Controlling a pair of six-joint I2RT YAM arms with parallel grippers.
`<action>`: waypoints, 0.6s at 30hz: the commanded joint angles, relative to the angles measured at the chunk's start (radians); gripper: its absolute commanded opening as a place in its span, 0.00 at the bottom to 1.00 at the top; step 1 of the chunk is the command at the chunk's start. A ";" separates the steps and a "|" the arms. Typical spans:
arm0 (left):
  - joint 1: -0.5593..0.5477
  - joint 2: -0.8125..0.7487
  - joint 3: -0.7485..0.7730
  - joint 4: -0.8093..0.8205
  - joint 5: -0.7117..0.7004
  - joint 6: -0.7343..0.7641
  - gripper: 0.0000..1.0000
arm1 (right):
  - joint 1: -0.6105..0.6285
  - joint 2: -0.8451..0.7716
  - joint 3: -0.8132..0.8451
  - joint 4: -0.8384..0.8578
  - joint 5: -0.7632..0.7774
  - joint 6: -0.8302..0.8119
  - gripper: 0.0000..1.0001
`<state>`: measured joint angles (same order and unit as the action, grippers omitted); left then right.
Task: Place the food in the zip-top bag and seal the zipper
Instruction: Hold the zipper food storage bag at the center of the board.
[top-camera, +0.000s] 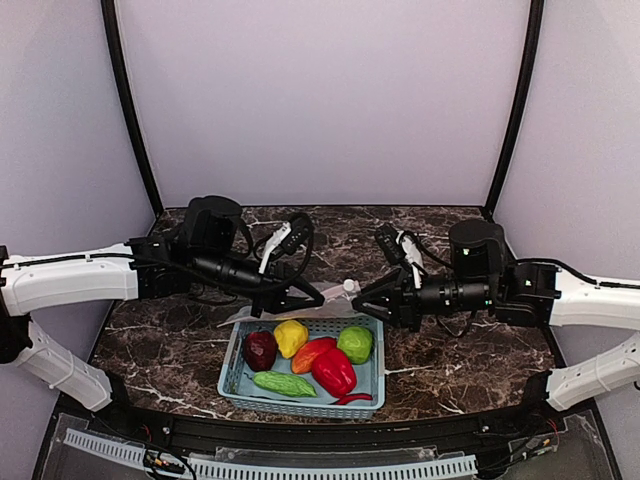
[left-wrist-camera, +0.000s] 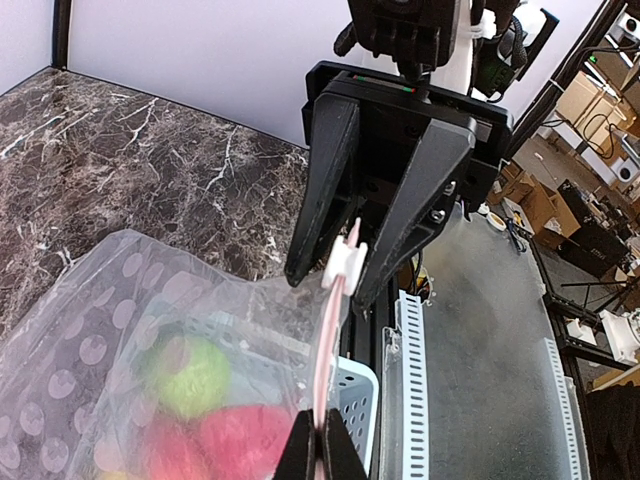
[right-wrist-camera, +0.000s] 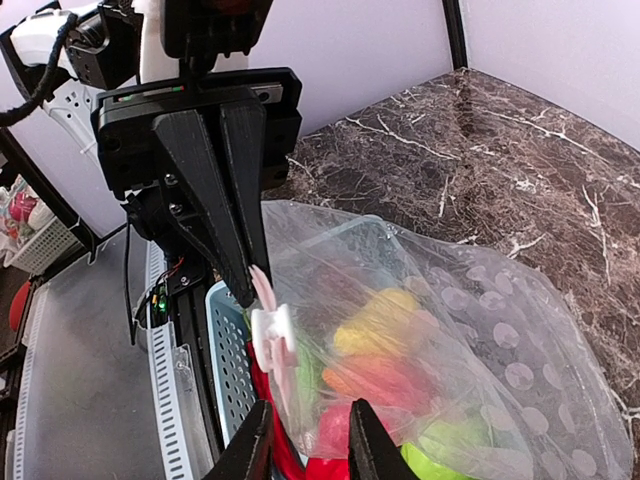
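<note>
- At the middle of the bench's near edge: a light blue lattice basket (top-camera: 232, 372) on the dark marble bench (top-camera: 160, 350).
- In the basket, along its far side from left to right: dark red pepper (top-camera: 260, 350), yellow pepper (top-camera: 291, 337), lime-green pepper (top-camera: 355, 343).
- Between those and the near rim: orange pepper (top-camera: 312, 353) and red pepper (top-camera: 334, 371), touching each other.
- Along the basket's near rim: bumpy green cucumber (top-camera: 283, 383) toward the left, thin red chilli (top-camera: 352, 399) toward the right.
- Just beyond the basket's far rim: the clear, white-dotted zip-top bag (left-wrist-camera: 120, 300), lifted by its mouth edge, slack film trailing toward the bench's left edge.
- In both wrist views, peppers seen blurred through the film.
- Above that far rim, between the two grippers: the zipper (left-wrist-camera: 330, 340), a pinkish strip seen edge-on.
- Left gripper (left-wrist-camera: 320, 442): clamped tight on the zipper, strip pinched between the fingertips.
- Right gripper (right-wrist-camera: 308, 425): facing the left one from the right, jaws partly apart and astride the strip.
- White slider tab (right-wrist-camera: 272, 335): right by the right gripper's fingertips; cannot tell whether touching them.
</note>
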<state>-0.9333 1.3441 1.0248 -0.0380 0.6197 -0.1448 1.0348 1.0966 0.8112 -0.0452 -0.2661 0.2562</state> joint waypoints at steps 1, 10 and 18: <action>0.000 -0.025 -0.017 0.004 0.005 -0.007 0.01 | -0.008 0.005 0.016 0.041 -0.013 0.002 0.23; -0.001 -0.023 -0.014 -0.022 -0.004 0.005 0.01 | -0.009 -0.001 0.014 0.065 -0.020 0.010 0.23; 0.000 -0.023 -0.007 -0.038 0.003 0.011 0.01 | -0.010 0.011 0.022 0.081 -0.033 0.009 0.07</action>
<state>-0.9333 1.3441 1.0248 -0.0486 0.6167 -0.1440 1.0328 1.0973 0.8112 -0.0067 -0.2806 0.2665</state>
